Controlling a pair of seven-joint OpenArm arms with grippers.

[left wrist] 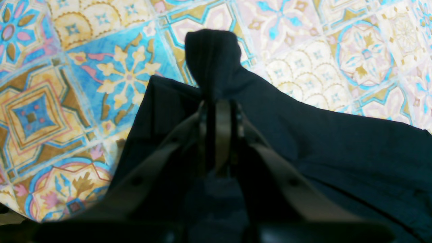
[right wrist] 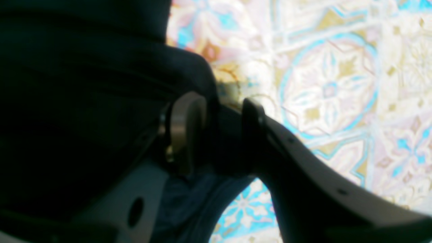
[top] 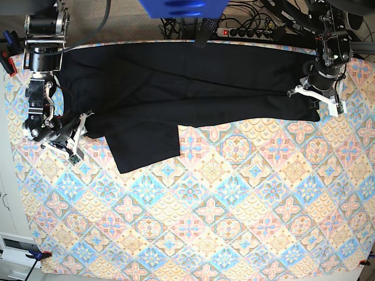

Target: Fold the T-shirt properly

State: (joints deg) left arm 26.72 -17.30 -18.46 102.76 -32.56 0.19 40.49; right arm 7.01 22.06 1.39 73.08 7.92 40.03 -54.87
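The black T-shirt lies stretched in a long band across the far part of the table, with one flap reaching toward the front. At its right end my left gripper is shut on the cloth. In the left wrist view the left gripper pinches the T-shirt, and a bunch of the cloth sticks out past the fingertips. At the band's left end sits my right gripper. In the right wrist view the right gripper is part open, with a thick fold of the T-shirt between its fingers, not yet gripped.
A colourful patterned tablecloth covers the table. A power strip and cables lie behind the far edge. A blue object hangs at the top centre. A clamp grips the front left corner.
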